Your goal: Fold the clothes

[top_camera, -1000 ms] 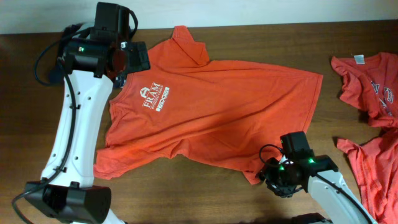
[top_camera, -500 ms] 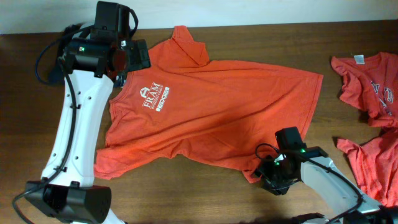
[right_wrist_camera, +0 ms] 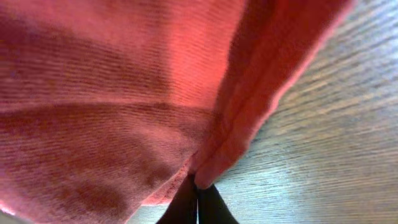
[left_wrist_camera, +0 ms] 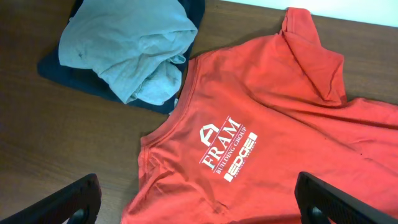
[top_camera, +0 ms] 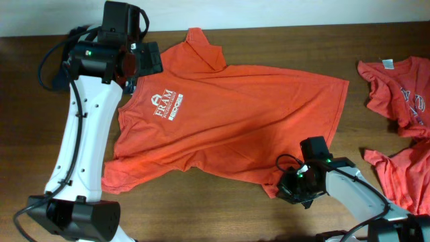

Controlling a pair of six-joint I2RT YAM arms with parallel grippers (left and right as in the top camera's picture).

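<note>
Currently: T-shirt [top_camera: 228,121], orange-red, short-sleeved, lies spread on the counter [top_camera: 222,215] with the printed side up. In the overhead view the collar is toward the left arm and the bottom hem toward the right arm. One sleeve points to the far edge. Fabric shows shallow wrinkles across the body.

White chest logo [top_camera: 166,105] reads "FRAM"; smaller lines under it are not legible from overhead.

Left end effector [top_camera: 144,60]: hangs above the collar area. In the left wrist view, left end effector [left_wrist_camera: 202,202] has its two dark fingers spread wide at the lower corners, nothing between them, logo [left_wrist_camera: 227,149] and T-shirt [left_wrist_camera: 280,112] below.

Right end effector [top_camera: 295,191]: at the near hem corner of the T-shirt. In the right wrist view, right end effector [right_wrist_camera: 196,208] has its fingertips pressed together, pinching the rolled hem edge of the T-shirt [right_wrist_camera: 124,93]; wood grain visible beside it.

Second shirt [top_camera: 396,91], same colour, crumpled at the right edge of the counter, partial white lettering showing. Third shirt [top_camera: 403,181] nearer, also crumpled. Both close to the spread T-shirt.

Grey garment [left_wrist_camera: 130,50] bunched on a dark garment [left_wrist_camera: 62,71], just beside the collar.
</note>
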